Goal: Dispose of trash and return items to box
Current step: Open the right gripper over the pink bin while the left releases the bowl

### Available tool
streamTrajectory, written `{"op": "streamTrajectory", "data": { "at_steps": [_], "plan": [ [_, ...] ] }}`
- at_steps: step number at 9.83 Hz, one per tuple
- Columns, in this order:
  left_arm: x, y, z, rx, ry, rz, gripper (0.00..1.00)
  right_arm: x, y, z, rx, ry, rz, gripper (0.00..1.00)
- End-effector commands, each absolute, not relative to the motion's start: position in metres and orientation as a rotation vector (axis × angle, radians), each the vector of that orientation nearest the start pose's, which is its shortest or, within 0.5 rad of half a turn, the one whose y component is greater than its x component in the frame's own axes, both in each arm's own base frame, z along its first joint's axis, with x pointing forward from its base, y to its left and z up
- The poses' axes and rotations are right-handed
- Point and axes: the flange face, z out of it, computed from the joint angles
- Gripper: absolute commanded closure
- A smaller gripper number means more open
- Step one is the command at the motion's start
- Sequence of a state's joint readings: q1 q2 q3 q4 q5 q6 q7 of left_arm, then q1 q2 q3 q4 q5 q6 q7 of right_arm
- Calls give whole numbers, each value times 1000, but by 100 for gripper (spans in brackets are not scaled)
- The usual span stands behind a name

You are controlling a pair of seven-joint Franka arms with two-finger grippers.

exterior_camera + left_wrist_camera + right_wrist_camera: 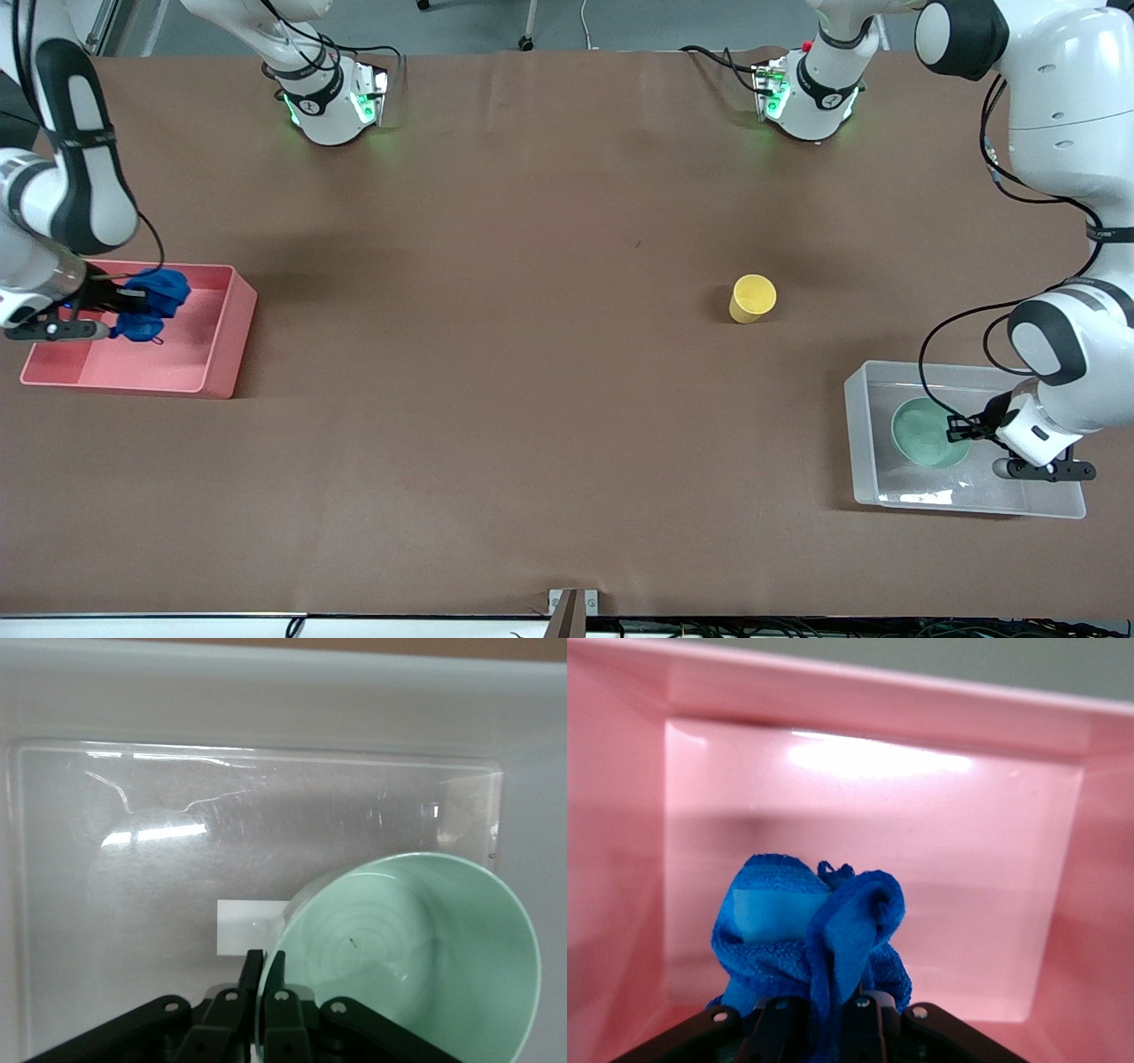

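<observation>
The trash, a bright blue cloth wad (152, 301) (811, 939), hangs over the pink bin (213, 354) with my right gripper (124, 306) (824, 1010) shut on it. My left gripper (957, 430) (263, 970) is shut on the rim of the mint-green bowl (926, 432) (416, 957), which is inside the clear box (864, 443) (89, 904) above its white sticker (244, 926). The yellow cup (753, 298) stands upright on the table, apart from both grippers, toward the left arm's end.
The pink bin sits at the right arm's end of the table, the clear box at the left arm's end and nearer the front camera. Brown tabletop (496, 354) stretches between them. The two arm bases (332, 102) (811, 97) stand along the back edge.
</observation>
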State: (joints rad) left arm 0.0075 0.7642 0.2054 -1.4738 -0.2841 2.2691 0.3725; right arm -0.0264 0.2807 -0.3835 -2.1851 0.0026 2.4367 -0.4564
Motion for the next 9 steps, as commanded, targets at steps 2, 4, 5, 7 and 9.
{"op": "streamTrajectory", "data": {
  "at_steps": [2, 4, 5, 7, 9],
  "plan": [
    [702, 115, 199, -3207, 70, -85, 92, 502, -218, 222, -3228, -71, 105, 72],
    [702, 115, 213, -3211, 48, -102, 57, 502, -216, 214, -3219, -57, 120, 0],
    [706, 118, 238, -3205, 61, -158, 16, 509, -211, 227, -3217, -65, 91, 0],
    [702, 116, 294, -3222, 82, -161, 0, 531, -207, 295, -3181, -48, 68, 0],
    [686, 112, 372, -3223, 131, -153, 0, 541, -202, 397, -3121, 118, 76, 0]
  ]
}}
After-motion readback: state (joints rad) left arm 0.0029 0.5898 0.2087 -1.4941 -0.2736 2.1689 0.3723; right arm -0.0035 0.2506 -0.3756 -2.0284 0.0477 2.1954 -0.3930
